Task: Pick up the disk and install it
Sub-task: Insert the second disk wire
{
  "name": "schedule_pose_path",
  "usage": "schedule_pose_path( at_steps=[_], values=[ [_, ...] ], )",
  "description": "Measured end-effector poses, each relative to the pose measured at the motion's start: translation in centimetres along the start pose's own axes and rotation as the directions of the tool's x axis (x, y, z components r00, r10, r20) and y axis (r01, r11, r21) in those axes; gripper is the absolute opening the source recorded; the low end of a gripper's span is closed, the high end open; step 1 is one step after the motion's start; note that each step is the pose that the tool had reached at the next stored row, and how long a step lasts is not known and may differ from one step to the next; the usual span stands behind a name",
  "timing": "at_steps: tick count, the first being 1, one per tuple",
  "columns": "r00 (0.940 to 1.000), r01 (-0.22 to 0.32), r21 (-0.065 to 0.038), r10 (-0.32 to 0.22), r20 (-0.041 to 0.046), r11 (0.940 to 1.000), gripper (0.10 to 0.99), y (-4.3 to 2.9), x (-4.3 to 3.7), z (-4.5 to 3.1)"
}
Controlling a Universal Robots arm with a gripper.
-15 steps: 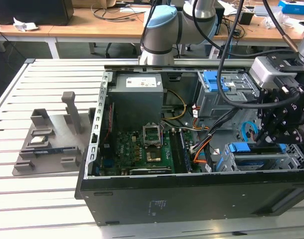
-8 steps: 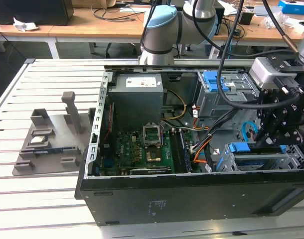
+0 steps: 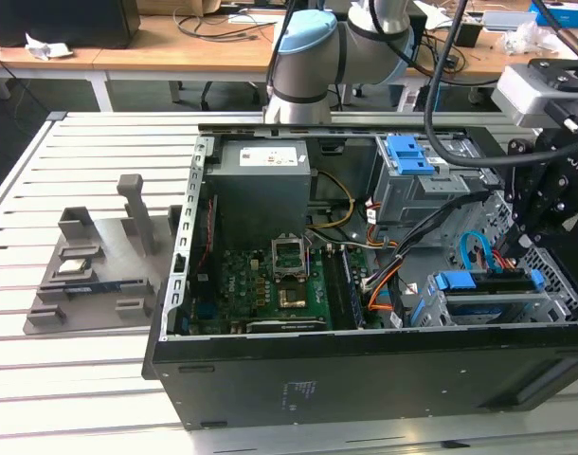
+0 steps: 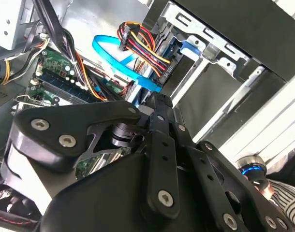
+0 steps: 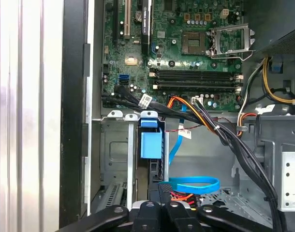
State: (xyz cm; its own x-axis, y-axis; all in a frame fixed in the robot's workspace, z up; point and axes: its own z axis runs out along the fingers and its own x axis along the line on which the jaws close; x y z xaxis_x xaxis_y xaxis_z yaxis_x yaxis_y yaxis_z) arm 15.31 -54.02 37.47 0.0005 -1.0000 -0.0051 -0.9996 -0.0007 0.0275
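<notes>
Open computer case (image 3: 270, 370), disk (image 3: 488, 282) seated edge-up in the case's lower drive bay; gripper (image 3: 554, 223) directly above the disk, fingers nearly closed

Bright even light; second wrist foreground blurred.

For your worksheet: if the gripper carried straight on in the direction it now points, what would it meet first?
Probably the disk, seated edge-on in the drive bay just ahead of the gripper. The blue cable loops beside that line. Depth is unclear, so contact may already exist.

Cluttered wooden desks (image 3: 175, 43) behind slatted table (image 3: 81, 379)
</notes>
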Motion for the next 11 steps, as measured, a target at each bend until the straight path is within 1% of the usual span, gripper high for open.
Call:
schedule_pose_path(
  at_steps=[2, 3, 4, 5, 11],
  values=[
    [1.0, 0.0, 0.0, 0.0, -0.0001, 1.0, 0.102, 0.01, 0.0, -0.55],
    [1.0, 0.0, 0.0, 0.0, -0.0001, 1.0, 0.102, 0.03, -0.01, -1.08],
    [1.0, 0.0, 0.0, 0.0, -0.0001, 1.0, 0.102, 0.04, -0.01, -1.44],
    [1.0, 0.0, 0.0, 0.0, 0.0001, 1.0, 0.102, 0.04, -0.01, -1.56],
    [1.0, 0.0, 0.0, 0.0, 0.0, 1.0, 0.102, 0.04, -0.01, -1.63]
  ],
)
